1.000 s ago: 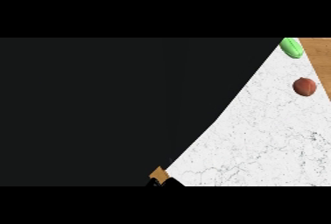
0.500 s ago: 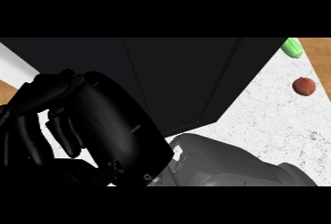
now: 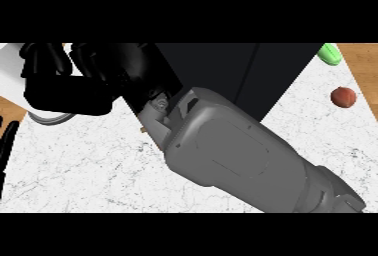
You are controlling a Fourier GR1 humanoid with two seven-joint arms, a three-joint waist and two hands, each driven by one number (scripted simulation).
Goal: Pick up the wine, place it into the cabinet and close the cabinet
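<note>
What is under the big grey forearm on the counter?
Around the forearm mostly white marble counter shows. Its black hand covers part of a round grey rim at upper left. Whatever lies directly beneath the arm is hidden.

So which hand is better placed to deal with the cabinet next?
Probably the right hand: it is up beside the dark cabinet, while the left hand only shows at the left edge.
</note>
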